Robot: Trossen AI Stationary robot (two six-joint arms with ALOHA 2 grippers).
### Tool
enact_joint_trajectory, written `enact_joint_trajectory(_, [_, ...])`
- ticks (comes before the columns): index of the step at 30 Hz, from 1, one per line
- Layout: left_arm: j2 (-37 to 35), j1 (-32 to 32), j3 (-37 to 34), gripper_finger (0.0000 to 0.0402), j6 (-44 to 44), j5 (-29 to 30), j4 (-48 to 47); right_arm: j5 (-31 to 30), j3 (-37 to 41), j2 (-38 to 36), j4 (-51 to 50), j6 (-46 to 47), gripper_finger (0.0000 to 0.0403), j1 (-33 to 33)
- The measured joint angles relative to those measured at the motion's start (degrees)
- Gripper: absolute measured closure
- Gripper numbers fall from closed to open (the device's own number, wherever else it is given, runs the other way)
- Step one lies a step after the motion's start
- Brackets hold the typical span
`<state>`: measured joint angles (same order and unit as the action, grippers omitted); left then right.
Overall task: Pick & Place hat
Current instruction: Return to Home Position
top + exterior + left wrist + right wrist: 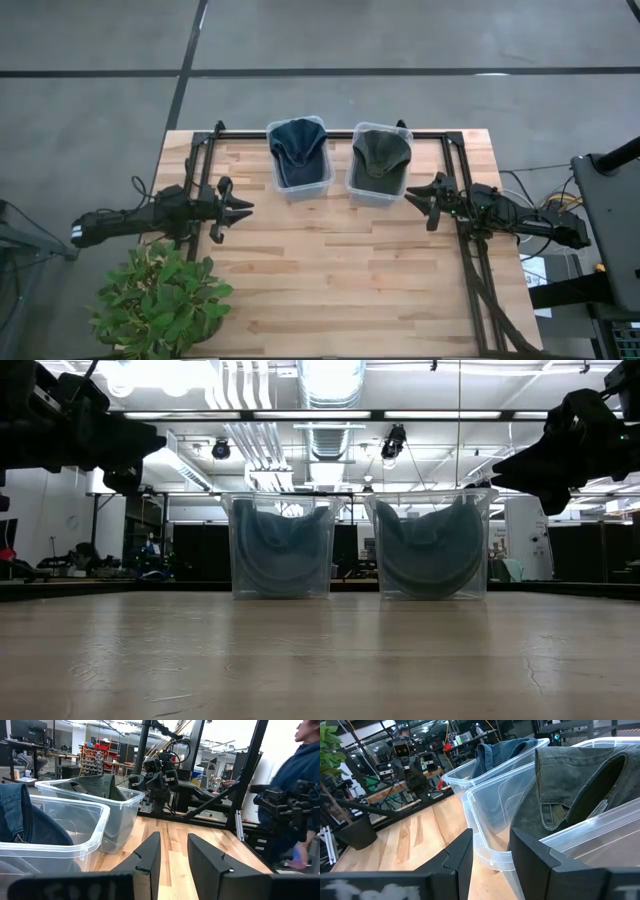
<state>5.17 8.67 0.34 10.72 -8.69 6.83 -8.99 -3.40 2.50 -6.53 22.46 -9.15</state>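
Observation:
A blue denim hat (297, 150) sits in the left clear bin (301, 189); a dark green hat (380, 155) sits in the right clear bin (372, 193). Both bins stand side by side near the table's far edge, also in the low view as blue hat (280, 550) and green hat (430, 550). My left gripper (243, 209) hovers open above the table, left of the bins, pointing right; its own view shows it as left gripper (173, 851). My right gripper (412, 195) hovers open just right of the green hat's bin, pointing left, shown as right gripper (491, 851) in its wrist view.
A potted plant (160, 300) stands at the table's near left corner. Black frame rails (470, 250) run along the table's left, right and far sides. Bare wooden table (340, 280) spreads in front of the bins. A person in blue (300, 785) stands beyond the table's right side.

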Motion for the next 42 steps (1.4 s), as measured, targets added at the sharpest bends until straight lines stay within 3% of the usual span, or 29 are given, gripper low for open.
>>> enact_joint_trajectory(42, [0.0,0.0,0.0,0.0312,0.0,0.0,0.0,0.0,0.0,0.0,0.0,0.0,0.0276,0.0])
